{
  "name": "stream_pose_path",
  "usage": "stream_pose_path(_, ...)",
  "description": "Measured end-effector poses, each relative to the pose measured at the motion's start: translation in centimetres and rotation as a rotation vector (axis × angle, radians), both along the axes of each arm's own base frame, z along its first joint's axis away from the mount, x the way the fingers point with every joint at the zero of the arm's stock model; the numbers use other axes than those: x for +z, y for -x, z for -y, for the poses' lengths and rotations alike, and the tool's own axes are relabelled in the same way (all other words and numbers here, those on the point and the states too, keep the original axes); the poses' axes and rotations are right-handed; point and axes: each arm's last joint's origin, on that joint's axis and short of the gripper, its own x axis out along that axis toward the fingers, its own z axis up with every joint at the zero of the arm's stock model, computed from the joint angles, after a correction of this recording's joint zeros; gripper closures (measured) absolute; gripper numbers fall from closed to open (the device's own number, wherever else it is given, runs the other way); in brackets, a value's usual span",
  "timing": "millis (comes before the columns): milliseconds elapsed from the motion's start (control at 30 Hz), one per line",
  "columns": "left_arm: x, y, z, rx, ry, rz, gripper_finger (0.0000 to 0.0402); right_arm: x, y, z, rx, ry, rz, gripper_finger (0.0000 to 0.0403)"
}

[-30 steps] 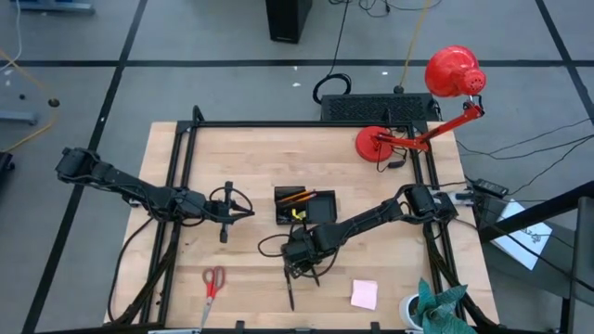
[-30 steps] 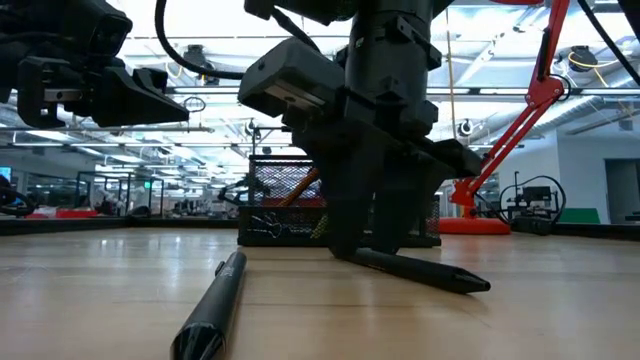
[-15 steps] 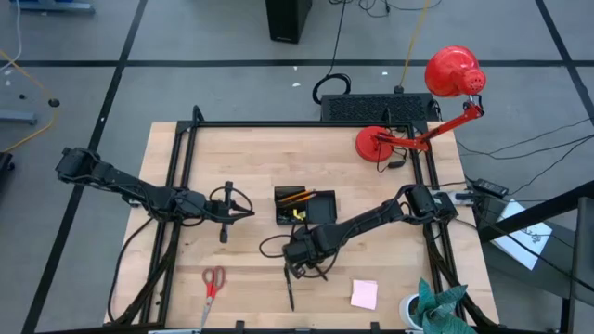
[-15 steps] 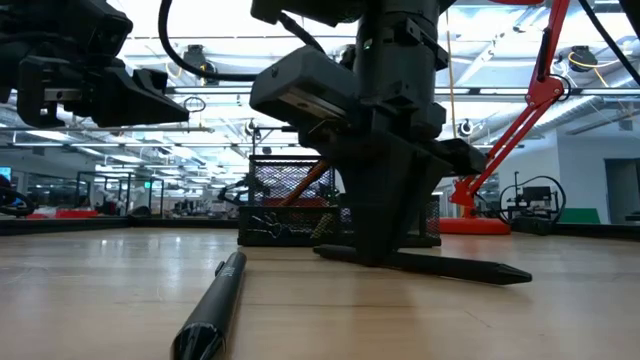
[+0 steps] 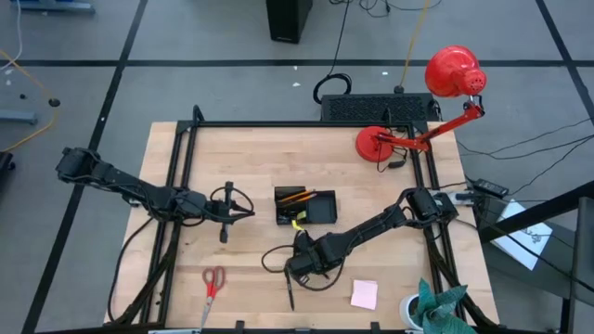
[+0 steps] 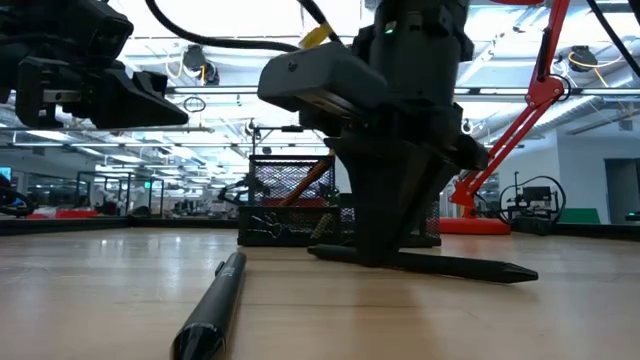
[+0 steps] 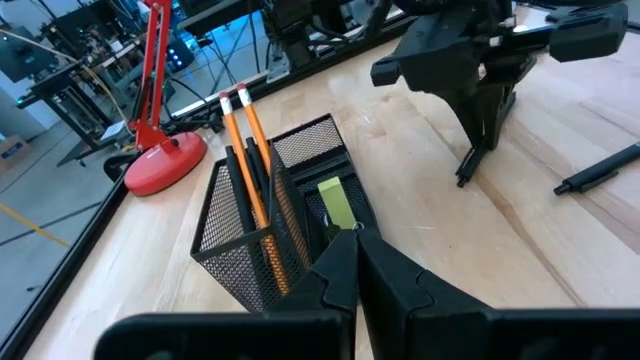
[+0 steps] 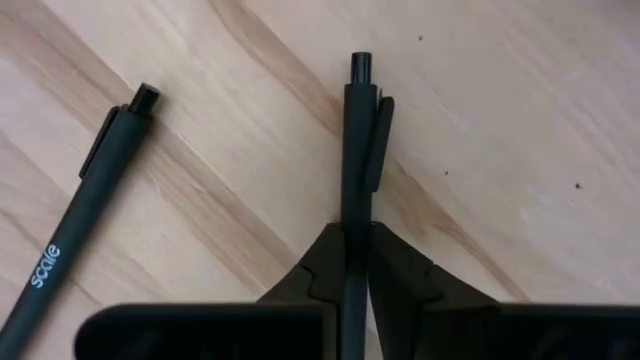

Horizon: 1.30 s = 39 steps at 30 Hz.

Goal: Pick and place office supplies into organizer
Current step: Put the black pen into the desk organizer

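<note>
Gripping a black pen [image 8: 356,150] between its two fingers, the right tool [image 5: 303,269] is down at the wooden counter [image 5: 251,158], near the front edge and just in front of the black mesh organizer [image 5: 320,211]. That pen lies flat on the wood. A second black pen [image 8: 70,235] lies loose just beside it. The organizer, at the counter's middle, holds two orange pencils [image 7: 240,150] standing upright and a yellow-green piece [image 7: 335,203]. Red-handled scissors [image 5: 213,280] lie near the front left; a pink sticky-note pad [image 5: 364,294] lies front right. The left tool [image 5: 232,206], clenched on nothing, hovers left of the organizer. A red desk lamp [image 5: 418,111] stands at the far right.
</note>
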Motion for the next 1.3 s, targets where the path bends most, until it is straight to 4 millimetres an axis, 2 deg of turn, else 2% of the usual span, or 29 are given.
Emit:
stream_pose_path(267, 0.0, 0.0, 0.0, 0.0, 0.002, 0.002, 0.0382, 4.0, -0.1, -0.3, 0.025, 0.105, 0.201, 0.0386)
stream_pose_path(500, 0.0, 0.0, 0.0, 0.001, 0.003, 0.002, 0.0382, 6.3, -0.9, -0.3, 0.071, 0.142, 0.359, 0.0388)
stream_pose_path(667, 0.0, 0.0, 0.0, 0.002, 0.006, 0.001, 0.0382, 6.8, -1.4, -0.7, 0.105, 0.112, 0.42, 0.0388)
stream_pose_path(933, -0.1, 0.0, 0.0, 0.009, -0.005, -0.017, 0.0382, 9.0, -2.4, -1.6, 0.197, 0.125, 0.614, 0.0388)
stream_pose_path(1033, -0.3, 0.1, -0.1, 0.01, -0.012, -0.032, 0.0382, 10.8, -2.5, -2.0, 0.231, 0.192, 0.71, 0.0388)
stream_pose_path(1300, -0.3, 0.1, -0.1, 0.028, -0.01, -0.032, 0.0382, 14.2, -2.5, -1.6, 0.148, 0.588, 0.869, 0.0388)
